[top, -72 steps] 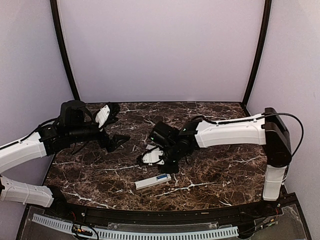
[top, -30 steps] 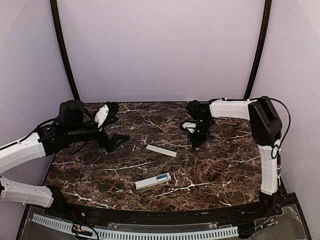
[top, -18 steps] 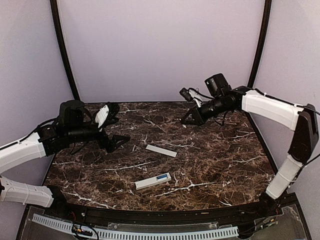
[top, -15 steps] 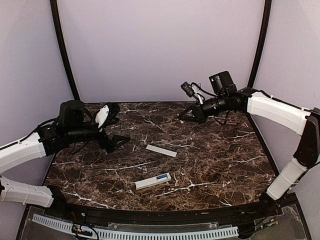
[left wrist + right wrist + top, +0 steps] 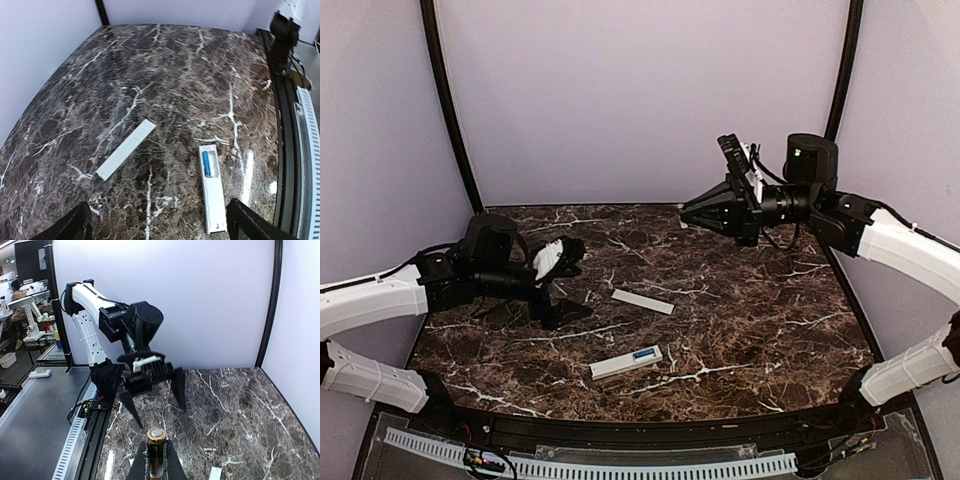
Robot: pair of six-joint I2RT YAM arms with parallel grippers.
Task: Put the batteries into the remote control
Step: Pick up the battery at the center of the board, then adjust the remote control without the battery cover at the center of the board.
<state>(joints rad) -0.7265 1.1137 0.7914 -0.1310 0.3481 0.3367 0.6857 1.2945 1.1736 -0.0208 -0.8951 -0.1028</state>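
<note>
The white remote control point(image 5: 626, 363) lies back-up near the table's front, with one blue battery point(image 5: 643, 354) in its recess. In the left wrist view the remote point(image 5: 213, 200) and that battery point(image 5: 206, 163) show lower right. My left gripper point(image 5: 560, 290) is open and empty, well above the table left of the remote; its fingertips point(image 5: 75, 227) frame the bottom of its view. My right gripper point(image 5: 686, 212) is raised high at the back, shut on a second battery point(image 5: 156, 436), whose pale metal end points up between the fingers point(image 5: 141, 462).
A thin flat white cover strip point(image 5: 642, 301) lies on the dark marble table point(image 5: 760, 330) behind the remote, also in the left wrist view point(image 5: 127, 149). Purple walls enclose the back and sides. A black rail point(image 5: 650, 432) runs along the front edge.
My right arm rose from the table's middle and swung to the back right, uncovering the cover strip. My left gripper shifted right and lower, nearer the strip.
</note>
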